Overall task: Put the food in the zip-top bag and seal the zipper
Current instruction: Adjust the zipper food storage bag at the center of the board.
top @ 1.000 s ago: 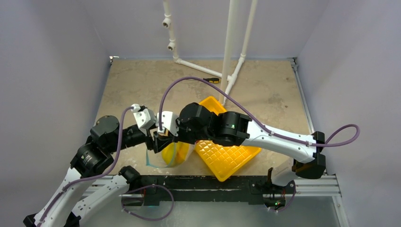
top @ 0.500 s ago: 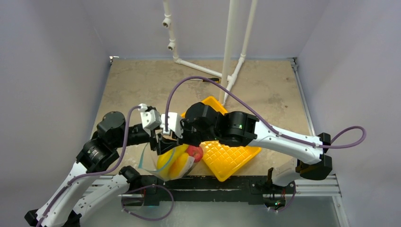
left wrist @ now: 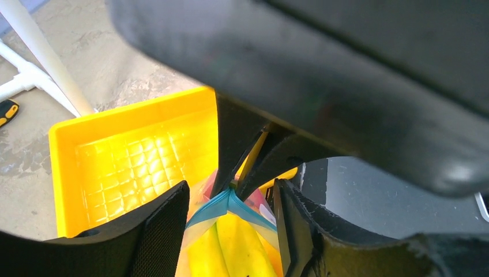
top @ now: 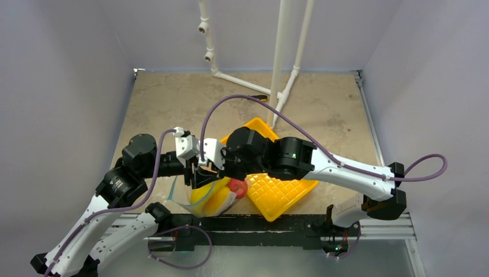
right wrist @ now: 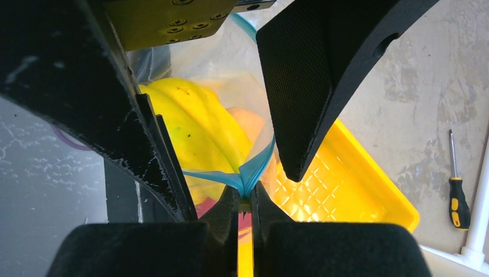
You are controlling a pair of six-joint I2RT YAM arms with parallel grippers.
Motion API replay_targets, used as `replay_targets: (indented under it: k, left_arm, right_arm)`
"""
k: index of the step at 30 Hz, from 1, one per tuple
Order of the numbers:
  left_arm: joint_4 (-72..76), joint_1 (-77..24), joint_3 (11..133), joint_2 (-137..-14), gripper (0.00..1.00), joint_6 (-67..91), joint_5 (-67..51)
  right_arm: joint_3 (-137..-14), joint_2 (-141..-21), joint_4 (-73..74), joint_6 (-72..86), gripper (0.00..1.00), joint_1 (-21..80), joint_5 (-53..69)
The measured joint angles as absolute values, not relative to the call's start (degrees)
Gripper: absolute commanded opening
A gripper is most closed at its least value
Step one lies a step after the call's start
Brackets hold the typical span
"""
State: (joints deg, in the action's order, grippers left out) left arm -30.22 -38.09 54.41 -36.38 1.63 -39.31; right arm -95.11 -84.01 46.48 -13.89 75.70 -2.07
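Note:
The zip-top bag (top: 209, 198) hangs tilted over the table's near edge. It holds food: a yellow banana (left wrist: 230, 248), a peach-coloured fruit (right wrist: 249, 123) and a red apple (top: 237, 187). My right gripper (right wrist: 245, 195) is shut on a bunched fold of the teal-blue zipper (left wrist: 214, 209). My left gripper (left wrist: 230, 226) is open and straddles that strip just below the right fingertips. One of its pads (right wrist: 305, 86) stands on each side of the bag's mouth. In the top view both grippers meet above the bag, left gripper (top: 192, 174) beside right gripper (top: 207, 171).
The yellow gridded tray (top: 282, 190) lies right of the bag, partly under the right arm. A black-and-yellow screwdriver (right wrist: 459, 201) lies on the table beyond it, near the white pipe frame (top: 278, 63). Grey walls close in both sides.
The bag has swung from hanging straight to tilting right, showing the red apple. The left arm has shifted right toward the bag, and its jaws have narrowed a little.

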Motion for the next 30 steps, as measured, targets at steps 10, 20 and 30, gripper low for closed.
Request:
replay_targets:
  k: [10,20,30]
  left_arm:
    - [-31.18,-38.09,54.78,-38.13,0.45,1.65,-39.16]
    - [-32.99,-38.13,56.93,-39.99,0.47,1.91,-39.22]
    - [-33.93,-38.24,56.49,-38.02,0.48,3.42,-39.40]
  right_arm:
    - [-95.11,-83.13,49.28,-12.19,0.00,75.70,-3.51]
    - [-96.84,-83.29,51.11,-8.40,0.00,75.81,-6.92]
    - [-95.90,-80.12,46.61,-7.57,0.00,75.79,-7.53]
